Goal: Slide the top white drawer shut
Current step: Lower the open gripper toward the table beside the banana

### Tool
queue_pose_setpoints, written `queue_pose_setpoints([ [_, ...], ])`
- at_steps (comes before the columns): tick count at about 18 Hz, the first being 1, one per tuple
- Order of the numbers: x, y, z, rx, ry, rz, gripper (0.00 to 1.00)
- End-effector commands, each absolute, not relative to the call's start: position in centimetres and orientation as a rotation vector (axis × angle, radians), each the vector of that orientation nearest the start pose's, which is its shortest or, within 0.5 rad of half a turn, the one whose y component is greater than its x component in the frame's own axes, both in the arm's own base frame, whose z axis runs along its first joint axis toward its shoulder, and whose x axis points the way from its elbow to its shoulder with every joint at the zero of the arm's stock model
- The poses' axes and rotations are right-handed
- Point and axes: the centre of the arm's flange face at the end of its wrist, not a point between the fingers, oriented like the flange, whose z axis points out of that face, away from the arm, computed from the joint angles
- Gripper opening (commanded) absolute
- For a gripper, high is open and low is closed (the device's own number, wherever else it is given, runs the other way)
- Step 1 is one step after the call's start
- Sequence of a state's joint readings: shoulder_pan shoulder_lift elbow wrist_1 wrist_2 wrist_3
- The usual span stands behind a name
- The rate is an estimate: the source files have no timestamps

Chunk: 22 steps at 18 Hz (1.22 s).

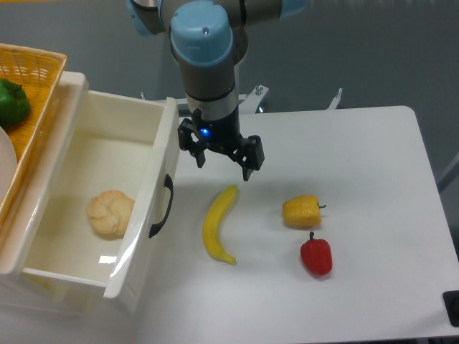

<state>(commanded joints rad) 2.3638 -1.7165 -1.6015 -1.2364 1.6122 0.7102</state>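
Note:
The top white drawer (147,208) stands pulled out at the left, a glossy cream-white deep box. Its front faces right and carries a black curved handle (163,208). A round bread roll (110,213) lies inside it. My gripper (223,166) hangs just right of the drawer front's upper end, above the table, a little apart from the front. Its two dark fingers (200,156) are spread and hold nothing. The lower drawer front is not in view.
A yellow banana (217,223) lies on the white table (373,179) just right of the handle. A yellow pepper (301,211) and a red pepper (316,256) lie further right. A wicker basket (36,72) with a green pepper (13,102) sits on the cabinet top at the far left.

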Motion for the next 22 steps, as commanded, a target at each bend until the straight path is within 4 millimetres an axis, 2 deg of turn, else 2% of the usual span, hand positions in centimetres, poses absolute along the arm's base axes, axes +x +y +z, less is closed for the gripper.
queue_pose_setpoints([
  [2, -31.3, 48.8, 42.1, -3.059, -0.134, 0.193, 1.0],
  [8, -33.2, 48.0, 41.5, -3.045, -0.188, 0.156, 1.0],
  [11, -33.7, 48.2, 39.8, -3.064, -0.194, 0.129, 1.0],
  [17, -34.8, 47.8, 38.8, -3.075, -0.245, 0.128, 1.0],
  [22, -35.5, 47.2, 38.3, -3.068, -0.359, 0.125, 1.0],
])
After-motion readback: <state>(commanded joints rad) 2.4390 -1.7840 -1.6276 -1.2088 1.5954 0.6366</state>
